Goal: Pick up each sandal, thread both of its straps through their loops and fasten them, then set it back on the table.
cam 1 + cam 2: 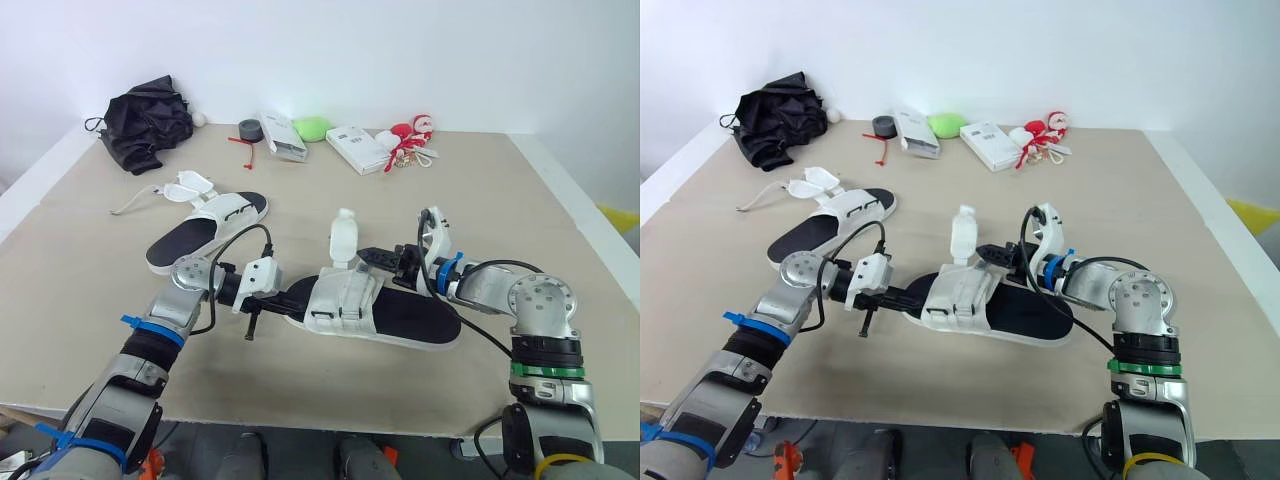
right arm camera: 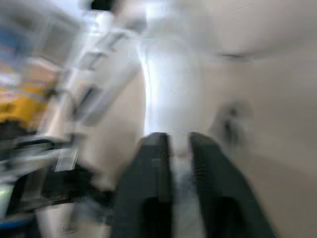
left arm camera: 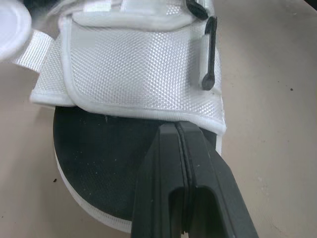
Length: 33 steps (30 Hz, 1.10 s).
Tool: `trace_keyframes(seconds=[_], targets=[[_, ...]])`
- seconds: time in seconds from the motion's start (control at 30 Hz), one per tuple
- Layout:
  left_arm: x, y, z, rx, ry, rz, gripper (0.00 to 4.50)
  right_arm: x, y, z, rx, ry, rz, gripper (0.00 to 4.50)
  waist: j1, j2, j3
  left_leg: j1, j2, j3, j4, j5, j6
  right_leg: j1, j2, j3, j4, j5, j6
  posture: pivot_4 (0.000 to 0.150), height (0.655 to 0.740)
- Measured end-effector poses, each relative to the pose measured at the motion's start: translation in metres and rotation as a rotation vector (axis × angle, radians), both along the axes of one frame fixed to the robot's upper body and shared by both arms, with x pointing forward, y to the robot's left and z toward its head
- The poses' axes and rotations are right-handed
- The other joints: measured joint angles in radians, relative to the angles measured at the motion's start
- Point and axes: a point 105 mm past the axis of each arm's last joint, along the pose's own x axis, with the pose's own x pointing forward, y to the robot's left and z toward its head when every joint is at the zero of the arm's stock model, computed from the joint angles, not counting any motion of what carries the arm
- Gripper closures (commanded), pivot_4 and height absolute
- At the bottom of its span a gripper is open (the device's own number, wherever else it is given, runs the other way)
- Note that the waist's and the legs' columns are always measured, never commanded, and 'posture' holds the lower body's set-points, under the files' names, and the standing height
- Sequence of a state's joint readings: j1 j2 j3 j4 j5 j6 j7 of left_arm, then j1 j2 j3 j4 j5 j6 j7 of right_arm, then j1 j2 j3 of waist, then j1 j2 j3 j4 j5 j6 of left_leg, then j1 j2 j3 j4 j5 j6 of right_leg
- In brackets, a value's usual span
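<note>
The near sandal lies on the table, in the middle, close to the front edge. The far sandal lies behind it and to the left, well apart from it. The left hand is at the left end of the near sandal, with its two fingers pressed together and touching the sole. The right hand is just behind that sandal and is slightly open beside its strap, which stands up. Along the back of the table, from left to right, lie a cloth heap, a tape roll, a box, a round lump, a second box and a toy.
</note>
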<state>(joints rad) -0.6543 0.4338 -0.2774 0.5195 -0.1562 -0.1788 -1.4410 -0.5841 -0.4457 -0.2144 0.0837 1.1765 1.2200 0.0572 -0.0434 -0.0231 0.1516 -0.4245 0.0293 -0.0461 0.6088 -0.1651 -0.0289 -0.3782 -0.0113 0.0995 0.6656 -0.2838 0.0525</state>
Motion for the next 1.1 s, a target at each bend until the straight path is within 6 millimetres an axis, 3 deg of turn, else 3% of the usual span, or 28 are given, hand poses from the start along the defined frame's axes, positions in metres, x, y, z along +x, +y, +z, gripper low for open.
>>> trace_keyframes(seconds=[0.03, 0.13, 0.4, 0.53, 0.63, 0.73, 0.93, 1.1], targets=[[0.0, 0.0, 0.0, 0.0, 0.0, 0.0, 4.5, 0.0, -0.001, -0.001, -0.005, 0.001, -0.004, 1.72, 0.0, 0.0, 0.0, 0.0, 0.0, 0.0, 0.0, 0.0, 0.0, 0.0, 0.0, 0.0, 0.0, 0.0, 0.0, 0.15, 0.738], [0.0, 0.0, 0.0, 0.001, 0.0, -0.001, 4.5, 0.002, -0.003, 0.003, 0.013, -0.003, -0.023, 0.26, 0.0, 0.0, 0.0, 0.0, 0.0, 0.0, -0.001, 0.0, 0.0, 0.0, 0.0, -0.001, 0.0, 0.0, 0.0, 0.15, 0.738], [0.0, 0.0, 0.0, 0.001, 0.0, -0.001, 4.5, 0.001, 0.0, 0.021, 0.06, -0.036, 0.033, 0.26, -0.001, 0.001, 0.001, 0.0, 0.0, 0.0, -0.001, 0.0, 0.0, 0.0, 0.0, 0.0, 0.0, 0.0, 0.0, 0.15, 0.738], [0.0, 0.0, 0.0, 0.002, 0.0, -0.005, 4.5, 0.015, -0.005, 0.067, 0.073, -0.155, 0.048, 0.26, 0.0, 0.003, 0.002, 0.0, 0.0, 0.001, -0.001, 0.0, 0.0, -0.001, 0.0, 0.001, 0.0, 0.0, 0.0, 0.15, 0.738], [0.0, 0.0, 0.001, 0.003, -0.001, -0.009, 4.5, 0.022, -0.009, 0.085, 0.067, -0.199, 0.068, 0.26, 0.001, 0.003, 0.001, 0.0, 0.0, 0.001, -0.003, 0.0, 0.0, -0.002, 0.0, 0.001, -0.001, -0.001, 0.0, 0.15, 0.738], [0.0, 0.0, 0.002, 0.005, -0.002, -0.015, 4.5, 0.027, -0.005, 0.079, 0.006, -0.171, 0.107, 0.26, 0.0, 0.004, 0.001, 0.0, -0.001, 0.001, -0.004, 0.0, 0.0, -0.003, 0.0, 0.001, -0.001, -0.001, 0.0, 0.15, 0.738], [0.0, -0.002, 0.002, -0.001, -0.008, -0.022, 4.5, 0.026, 0.011, 0.043, -0.087, -0.065, 0.238, 0.26, 0.003, 0.004, 0.001, -0.002, -0.001, 0.001, -0.004, 0.0, 0.0, -0.004, -0.001, 0.001, -0.001, -0.001, 0.001, 0.15, 0.738], [0.0, 0.001, 0.001, -0.001, -0.013, -0.011, 4.5, 0.026, 0.021, 0.043, -0.056, -0.06, 0.308, 0.26, 0.001, 0.004, 0.001, -0.002, -0.001, 0.001, -0.004, 0.0, 0.0, -0.004, 0.0, 0.001, 0.0, -0.001, 0.0, 0.15, 0.738]])
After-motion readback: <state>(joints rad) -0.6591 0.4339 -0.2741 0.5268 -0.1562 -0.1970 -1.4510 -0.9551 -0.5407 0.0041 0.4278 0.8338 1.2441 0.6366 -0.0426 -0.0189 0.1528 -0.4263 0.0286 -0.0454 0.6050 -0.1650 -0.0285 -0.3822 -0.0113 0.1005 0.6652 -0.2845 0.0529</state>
